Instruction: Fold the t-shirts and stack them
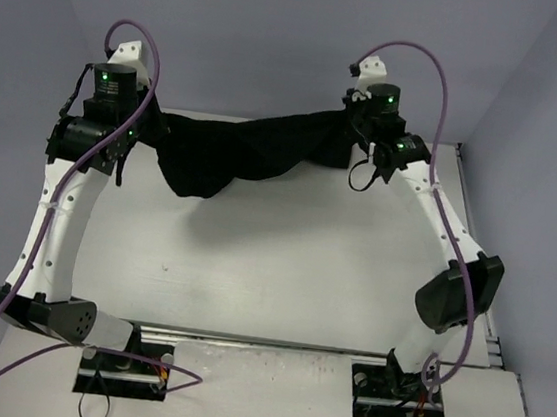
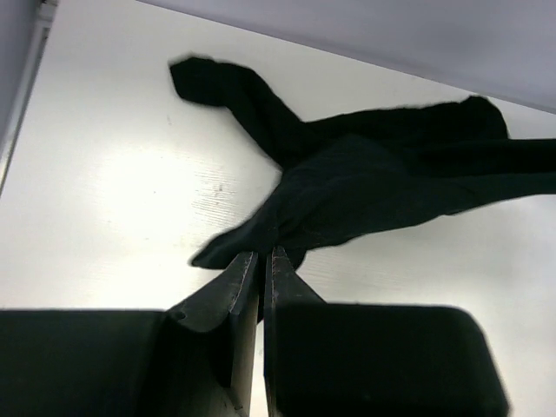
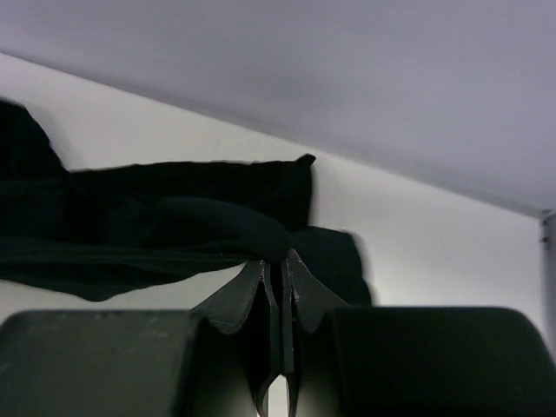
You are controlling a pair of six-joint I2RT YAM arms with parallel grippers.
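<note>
Plainly, the left gripper [image 2: 259, 261] was clenched on one end of the shirt [image 1: 234, 153], and the right gripper [image 3: 280, 265] apparently on the other. The shirt sagged between them over the far table [image 1: 283, 259]: light, limp, best pinched at its edges.

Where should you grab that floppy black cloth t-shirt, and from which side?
Probably by its two outer ends, one from the left and one from the right. The black cloth t-shirt sags in the middle, so end grips stretch it flat; the left gripper and right gripper pinch it there.
</note>
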